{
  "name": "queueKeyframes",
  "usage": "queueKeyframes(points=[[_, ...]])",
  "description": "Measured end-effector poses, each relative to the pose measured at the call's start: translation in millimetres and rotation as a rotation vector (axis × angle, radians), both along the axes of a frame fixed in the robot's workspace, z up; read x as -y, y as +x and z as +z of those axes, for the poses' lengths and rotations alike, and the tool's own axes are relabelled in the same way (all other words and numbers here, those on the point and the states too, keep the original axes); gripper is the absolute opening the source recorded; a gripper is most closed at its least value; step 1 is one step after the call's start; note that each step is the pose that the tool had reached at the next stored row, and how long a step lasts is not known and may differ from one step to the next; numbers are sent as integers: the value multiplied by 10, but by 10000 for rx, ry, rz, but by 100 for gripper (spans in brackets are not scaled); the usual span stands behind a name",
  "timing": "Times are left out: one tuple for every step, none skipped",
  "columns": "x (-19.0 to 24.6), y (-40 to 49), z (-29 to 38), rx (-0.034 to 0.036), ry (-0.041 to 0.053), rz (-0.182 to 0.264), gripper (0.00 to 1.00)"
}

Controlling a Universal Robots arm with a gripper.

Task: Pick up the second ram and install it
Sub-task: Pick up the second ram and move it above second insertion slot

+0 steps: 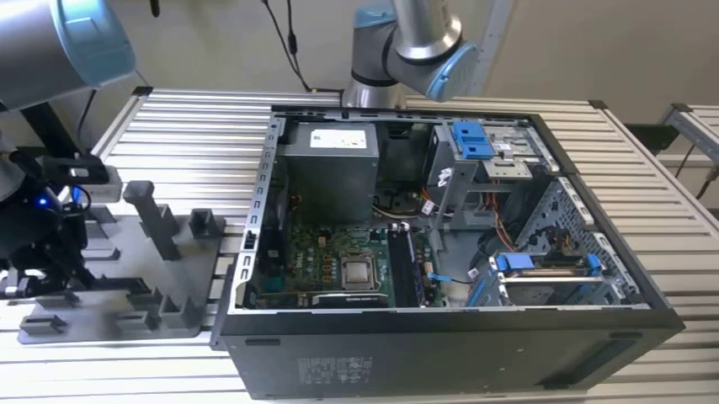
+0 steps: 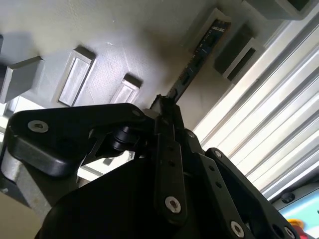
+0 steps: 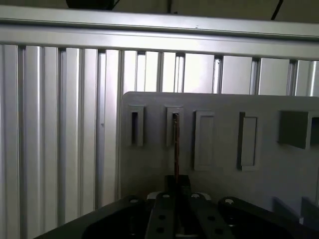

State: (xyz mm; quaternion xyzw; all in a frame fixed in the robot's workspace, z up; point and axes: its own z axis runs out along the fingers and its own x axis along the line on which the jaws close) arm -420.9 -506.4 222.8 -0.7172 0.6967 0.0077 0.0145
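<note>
Second ram (image 2: pixel 199 52), clenched by the gripper (image 2: pixel 164 107), sits in the grey tray (image 2: pixel 124 40) slot. In the exterior view the grey tray lies at nine o'clock of the computer case (image 1: pixel 450 353).

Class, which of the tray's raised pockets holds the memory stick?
The pocket in line with the tool: the memory stick sits in it; neighbouring pockets are empty.

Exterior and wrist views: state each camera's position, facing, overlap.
Exterior view: overhead, facing computer case and grey tray; arm shows.
First wrist view: wrist-mounted, facing the tray past the gripper.
Second wrist view: wrist-mounted, looking along the gripper at the second ram.
Shared: both wrist views show the gripper holding that ram.
</note>
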Motion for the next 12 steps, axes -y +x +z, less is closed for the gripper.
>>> queueKeyframes(points=[[0,0,7,-1,1,-2,14],[0,0,14,-1,2,-3,14],[0,0,19,-1,2,-8,14],[0,0,25,-1,3,-14,14],[0,0,31,0,3,-21,14],[0,0,36,0,4,-22,14],[0,0,36,2,5,-23,14],[0,0,37,2,5,-23,14],[0,0,37,1,5,-23,14],[0,0,39,-1,4,-23,14],[0,0,39,-1,3,-24,14],[0,0,39,-1,3,-31,14]])
